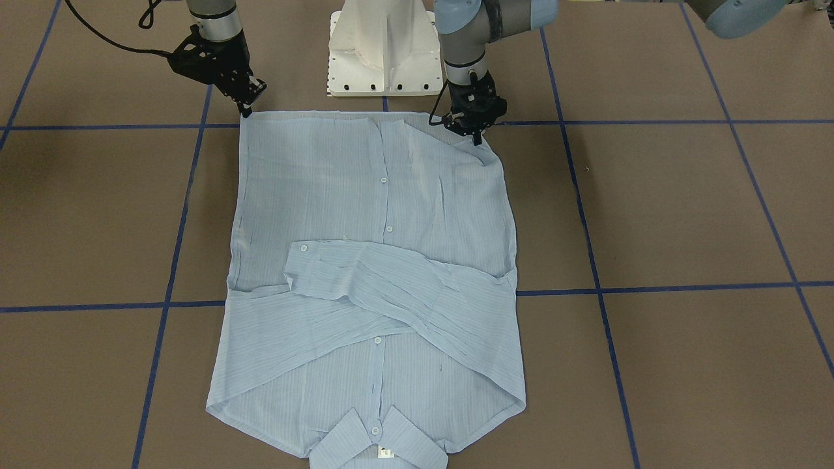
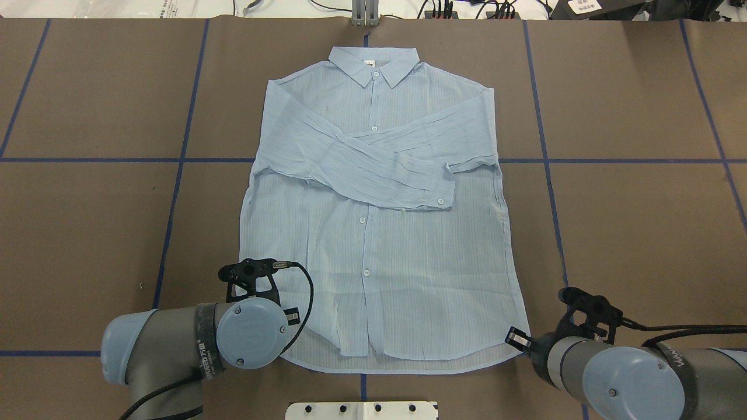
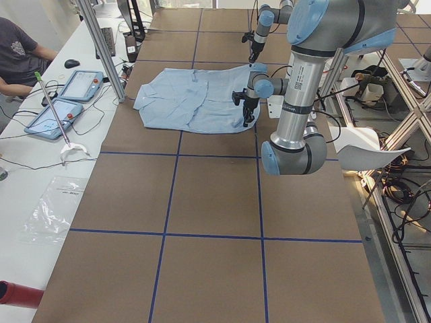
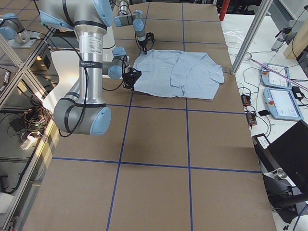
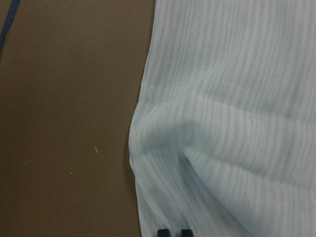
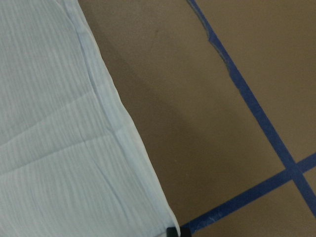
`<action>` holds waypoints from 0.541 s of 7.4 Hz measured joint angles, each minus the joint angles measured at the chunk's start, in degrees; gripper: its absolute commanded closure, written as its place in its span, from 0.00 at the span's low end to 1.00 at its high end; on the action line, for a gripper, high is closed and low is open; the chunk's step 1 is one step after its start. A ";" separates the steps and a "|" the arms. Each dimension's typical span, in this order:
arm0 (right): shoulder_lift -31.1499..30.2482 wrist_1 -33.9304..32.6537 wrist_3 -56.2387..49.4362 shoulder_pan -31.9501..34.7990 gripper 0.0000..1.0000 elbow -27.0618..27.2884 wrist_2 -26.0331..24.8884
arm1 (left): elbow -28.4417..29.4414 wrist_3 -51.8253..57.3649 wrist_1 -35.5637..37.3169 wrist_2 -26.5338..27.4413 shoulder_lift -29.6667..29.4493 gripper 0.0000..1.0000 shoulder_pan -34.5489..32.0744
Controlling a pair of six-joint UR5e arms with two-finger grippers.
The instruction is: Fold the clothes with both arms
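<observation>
The light-blue shirt lies flat with its buttoned front up, both sleeves crossed over the chest and the collar at the far end from the robot. My left gripper is down at the hem corner on my left. In the left wrist view its fingertips are close together and the cloth bunches up toward them. My right gripper is at the other hem corner. In the right wrist view its tip sits right on the corner of the flat cloth.
The white pedestal base stands just behind the hem, between the two arms. Blue tape lines cross the brown table. In the exterior left view, tablets, a metal post and a seated person are beside the table.
</observation>
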 measured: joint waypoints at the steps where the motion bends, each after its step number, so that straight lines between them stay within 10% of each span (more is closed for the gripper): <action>1: -0.05 0.00 -0.02 0.03 1.00 0.01 0.00 | -0.17 -0.18 0.01 0.06 0.04 1.00 -0.09; 4: -0.83 0.02 -0.11 0.19 1.00 0.24 0.08 | -3.29 0.20 0.20 0.10 1.11 1.00 -0.84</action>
